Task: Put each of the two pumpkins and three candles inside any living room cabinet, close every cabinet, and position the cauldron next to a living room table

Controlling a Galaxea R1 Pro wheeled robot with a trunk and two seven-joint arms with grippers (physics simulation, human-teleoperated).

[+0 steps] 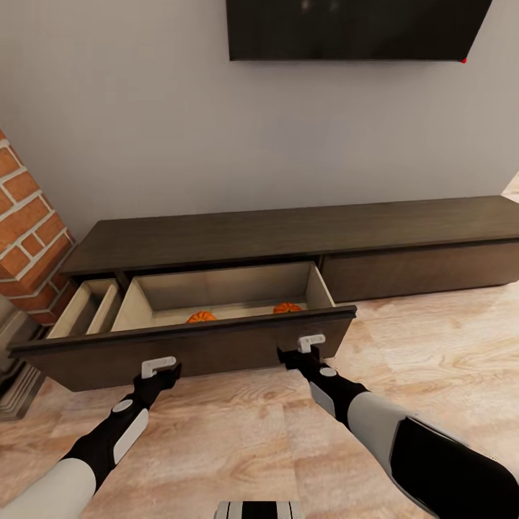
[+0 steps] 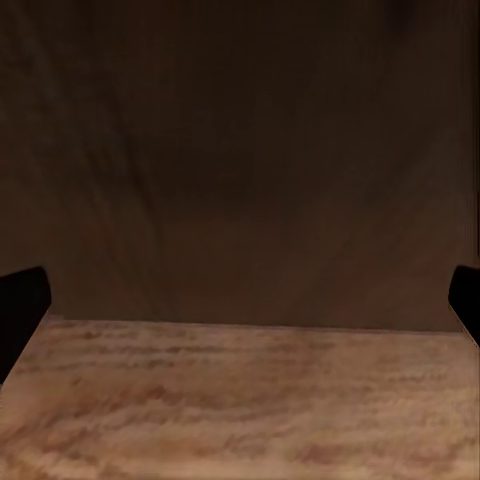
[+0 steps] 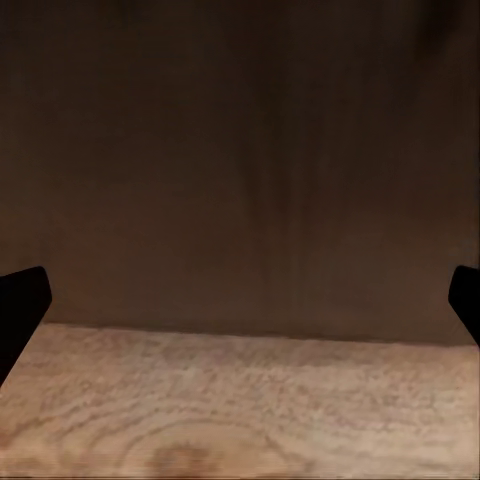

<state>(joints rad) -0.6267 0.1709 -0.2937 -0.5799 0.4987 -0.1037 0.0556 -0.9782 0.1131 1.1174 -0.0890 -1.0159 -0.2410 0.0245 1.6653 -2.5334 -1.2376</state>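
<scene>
Wood floor [image 1: 238, 432]; both end effectors [image 1: 160, 369] [image 1: 306, 349] spread wide against drawer front [image 1: 108, 353].

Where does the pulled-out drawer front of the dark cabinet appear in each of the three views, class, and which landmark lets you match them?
Head view: the drawer front runs across the lower middle, both grippers at it, two pumpkins behind it.
Left wrist view: the drawer front is the dark panel above the floor.
Right wrist view: the drawer front again, dark panel above the floor.
Shared landmark: the light wood floor meeting the panel's lower edge.
</scene>
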